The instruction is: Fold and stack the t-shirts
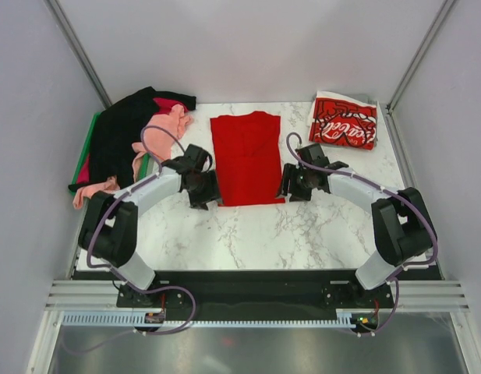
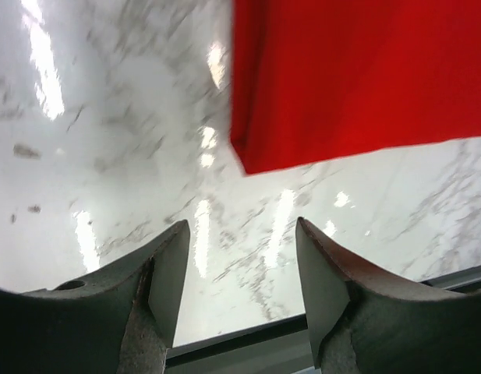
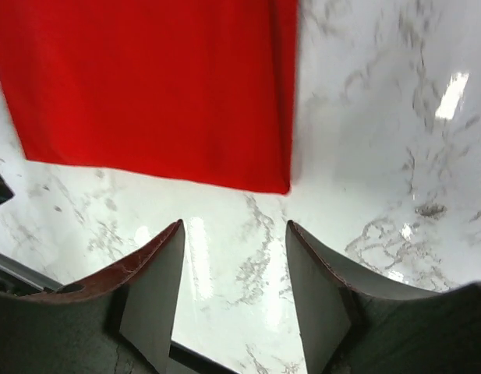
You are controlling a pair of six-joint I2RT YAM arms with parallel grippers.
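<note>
Wrist cams: only near corners of plain red cloth t-shirt (image 2: 357, 78) on white marble tabletop (image 2: 107, 156); my left gripper (image 2: 240, 234), right gripper (image 3: 234, 230) gape empty.

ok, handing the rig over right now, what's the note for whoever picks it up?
Grippers: left gripper has jaws open and empty, by the near left corner of the plain red shirt. The right gripper is the same at its near right corner.
Done: the Coca-Cola shirt is folded, far right. The plain red shirt is folded lengthwise into a narrow strip, centre.
Left: finish folding the red one, stack it, then fold the heap of black, pink and magenta shirts, far left over the green tray.
</note>
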